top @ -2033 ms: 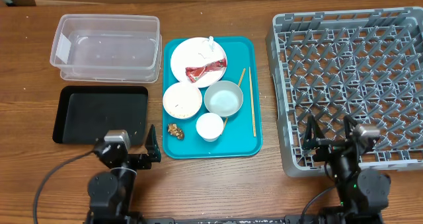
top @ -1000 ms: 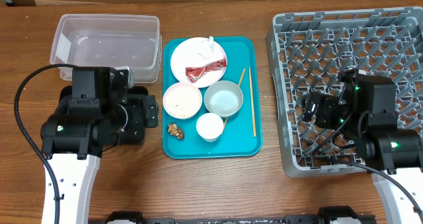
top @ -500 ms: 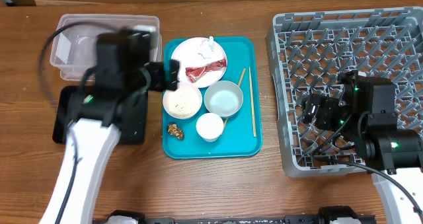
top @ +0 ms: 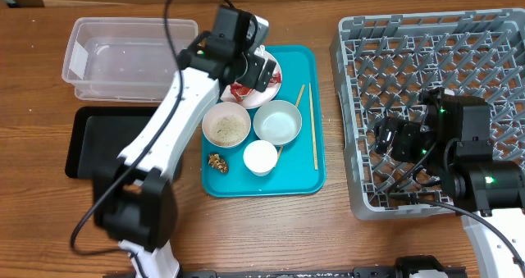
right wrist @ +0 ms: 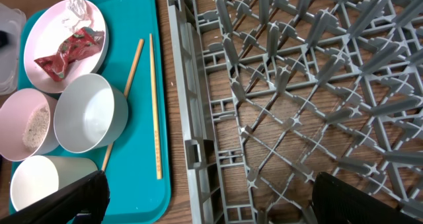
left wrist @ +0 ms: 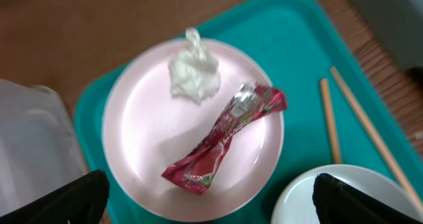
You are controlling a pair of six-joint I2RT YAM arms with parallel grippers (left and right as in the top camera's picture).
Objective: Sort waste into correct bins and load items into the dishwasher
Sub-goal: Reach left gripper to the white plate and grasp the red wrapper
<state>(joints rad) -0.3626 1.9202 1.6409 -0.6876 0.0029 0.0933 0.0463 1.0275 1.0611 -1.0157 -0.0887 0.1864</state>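
My left gripper [top: 254,70] hangs open above the round white plate [left wrist: 139,138], nothing between its fingers. On the plate lie the crumpled red wrapper [left wrist: 225,138] and a white paper scrap [left wrist: 193,69]. Below it on the teal tray [top: 316,175] are a bowl with rice [top: 226,126], a greyish bowl [top: 277,122], a white cup [top: 260,157], a brown lump [top: 217,161] and chopsticks [top: 314,139]. My right gripper [top: 385,139] stands open over the near left part of the grey dish rack [top: 443,73], holding nothing.
The clear tub [top: 131,56] sits at the back left, with the black tray [top: 98,143] in front of it. My left arm stretches across the black tray's right end. The rack's left wall [right wrist: 192,138] runs close beside the teal tray.
My left arm has swung from above the black tray up and to the right, over the plate. The right arm has turned over the rack. Both grippers remain open.
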